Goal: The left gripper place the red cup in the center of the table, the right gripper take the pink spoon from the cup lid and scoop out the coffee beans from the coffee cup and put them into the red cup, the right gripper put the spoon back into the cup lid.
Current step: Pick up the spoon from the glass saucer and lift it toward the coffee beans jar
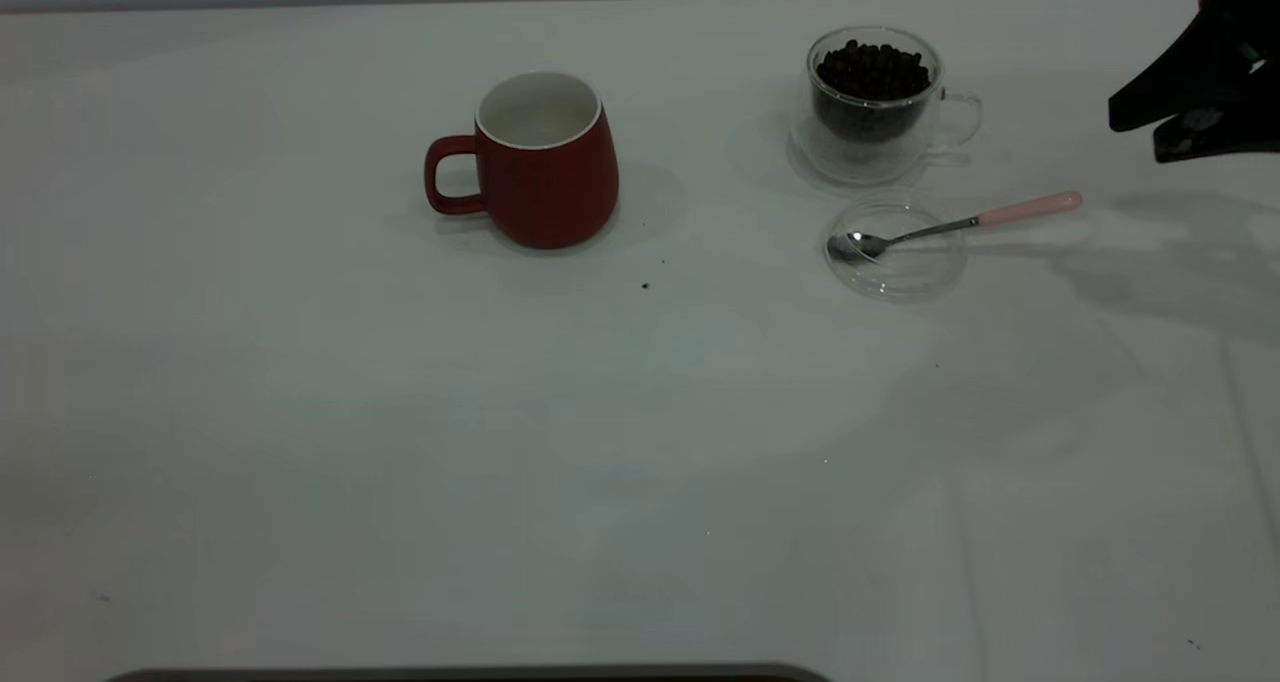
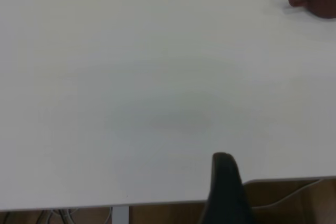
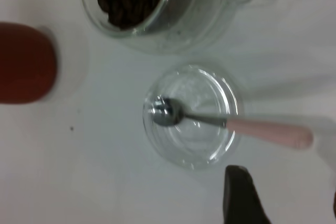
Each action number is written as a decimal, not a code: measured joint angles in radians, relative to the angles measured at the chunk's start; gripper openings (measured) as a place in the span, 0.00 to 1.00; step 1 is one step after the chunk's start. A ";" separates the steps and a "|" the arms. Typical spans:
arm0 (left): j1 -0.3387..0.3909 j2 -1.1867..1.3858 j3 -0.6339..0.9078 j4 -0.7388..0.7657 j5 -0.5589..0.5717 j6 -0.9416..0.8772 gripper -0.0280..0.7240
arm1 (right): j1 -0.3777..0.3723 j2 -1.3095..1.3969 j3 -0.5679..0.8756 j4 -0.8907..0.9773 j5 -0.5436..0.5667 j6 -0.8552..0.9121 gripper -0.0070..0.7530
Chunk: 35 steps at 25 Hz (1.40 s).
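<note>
We take the coffee cup as our landmark: it stands upright on the tabletop, its inner bowl heaped with coffee beans, its clear handle turned away from the red cup. The red cup sits well apart from it, upright, empty as far as we see, handle pointing away from the coffee cup; we judge this roughly mid-tabletop, so the placing step looks done. Just beside the coffee cup, on the side nearer the exterior camera, lies the cup lid, flat with rim up. The pink spoon rests in it, metal bowl inside the lid, stem leaning on the rim, so the pink handle overhangs clear of the tabletop, an easy end to pinch. The right gripper hangs above the tabletop, off to the handle side of the coffee cup, touching nothing; its wrist view shows one finger near the lid, and its jaws stand part open. The left gripper is parked at the tabletop's edge far beyond the red cup, one finger showing, jaws open. Next, we judge: take the spoon.
</note>
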State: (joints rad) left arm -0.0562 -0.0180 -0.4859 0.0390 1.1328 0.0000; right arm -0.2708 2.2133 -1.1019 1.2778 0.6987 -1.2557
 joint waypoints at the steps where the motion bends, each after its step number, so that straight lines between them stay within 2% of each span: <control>1: 0.000 0.000 0.000 0.000 0.000 0.000 0.82 | -0.013 0.031 -0.024 0.006 0.024 -0.005 0.61; 5: 0.000 0.000 0.000 0.000 0.000 0.000 0.82 | -0.049 0.131 -0.102 0.013 0.095 -0.016 0.61; 13: 0.000 0.000 0.000 0.000 0.000 0.000 0.82 | -0.054 0.279 -0.187 0.037 0.196 -0.023 0.61; 27: 0.000 0.000 0.000 0.000 0.000 0.000 0.82 | -0.054 0.357 -0.201 0.159 0.230 -0.108 0.61; 35: 0.000 0.000 0.000 0.000 0.000 0.000 0.82 | -0.007 0.357 -0.202 0.169 0.231 -0.143 0.61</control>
State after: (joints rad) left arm -0.0562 -0.0180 -0.4859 0.0390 1.1328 0.0000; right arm -0.2775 2.5702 -1.3037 1.4471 0.9293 -1.3983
